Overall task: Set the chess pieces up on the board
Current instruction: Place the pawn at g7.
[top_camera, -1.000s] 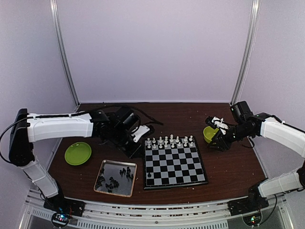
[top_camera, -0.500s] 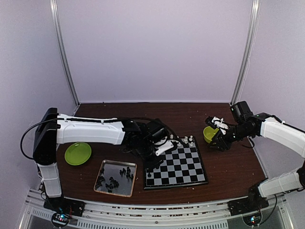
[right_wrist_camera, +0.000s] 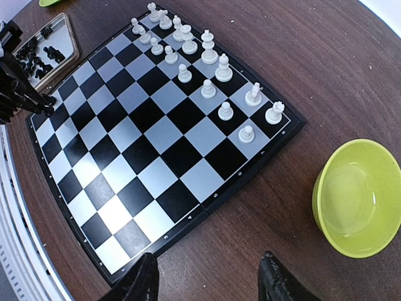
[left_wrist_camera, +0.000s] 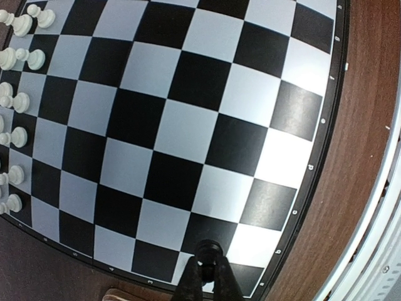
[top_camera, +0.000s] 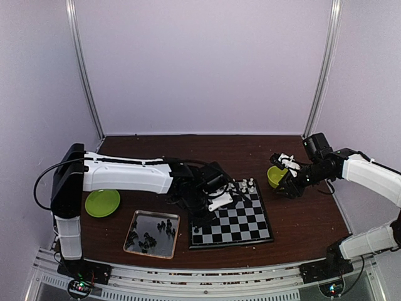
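Observation:
The board (top_camera: pixel 244 219) lies mid-table, with white chess pieces (right_wrist_camera: pixel 188 56) in two rows along its far side. My left arm hides most of them in the top view. My left gripper (top_camera: pixel 203 216) hangs over the board's near-left corner, shut on a black chess piece (left_wrist_camera: pixel 210 251) held between its fingertips (left_wrist_camera: pixel 191 282). Bare checks of the board (left_wrist_camera: pixel 188 125) fill the left wrist view, with white pieces (left_wrist_camera: pixel 19 63) at its left edge. My right gripper (right_wrist_camera: pixel 210 285) is open and empty above the bare table, just right of the board (right_wrist_camera: pixel 150 138).
A metal tray (top_camera: pixel 139 219) holding several black pieces (top_camera: pixel 150 237) sits left of the board. A flat green plate (top_camera: pixel 102 202) lies further left. A green bowl (right_wrist_camera: pixel 360 197) stands by my right gripper. Metal rails run along the table's near edge.
My left arm has swung right from beside the board and now reaches over its left side, lowering toward the near-left corner. The right arm has not moved.

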Tool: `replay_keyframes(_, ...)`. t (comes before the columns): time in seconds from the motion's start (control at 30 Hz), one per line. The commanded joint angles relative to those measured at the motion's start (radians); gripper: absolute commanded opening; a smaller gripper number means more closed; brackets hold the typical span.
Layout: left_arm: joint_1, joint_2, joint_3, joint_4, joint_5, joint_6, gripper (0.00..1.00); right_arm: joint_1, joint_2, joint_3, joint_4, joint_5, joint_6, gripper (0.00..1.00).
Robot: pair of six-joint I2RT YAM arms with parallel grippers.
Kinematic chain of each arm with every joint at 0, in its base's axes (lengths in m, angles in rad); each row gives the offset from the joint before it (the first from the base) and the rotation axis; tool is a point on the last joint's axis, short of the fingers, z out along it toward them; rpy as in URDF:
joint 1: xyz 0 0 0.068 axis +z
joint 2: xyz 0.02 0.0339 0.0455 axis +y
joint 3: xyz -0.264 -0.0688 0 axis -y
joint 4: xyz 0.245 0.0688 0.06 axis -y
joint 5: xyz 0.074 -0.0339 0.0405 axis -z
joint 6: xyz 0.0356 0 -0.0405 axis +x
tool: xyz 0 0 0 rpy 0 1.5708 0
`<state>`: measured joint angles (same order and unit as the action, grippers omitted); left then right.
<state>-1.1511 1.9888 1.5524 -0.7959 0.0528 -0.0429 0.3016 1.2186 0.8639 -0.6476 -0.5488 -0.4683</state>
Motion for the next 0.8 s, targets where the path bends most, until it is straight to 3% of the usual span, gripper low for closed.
replay_keyframes(0.0,-0.009,0.027,0.024,-0.026,0.0,0.012,0.0,0.003,-0.004,0.009,-0.004,0.018,-0.009,0.54)
replay_keyframes(0.63,-0.015,0.073,0.037,-0.034,-0.015,-0.01,0.0,0.004,-0.001,0.01,-0.007,0.023,-0.012,0.54)
replay_keyframes(0.77,-0.018,0.084,0.043,-0.035,-0.042,-0.014,0.04,0.004,-0.001,0.009,-0.009,0.023,-0.012,0.54)
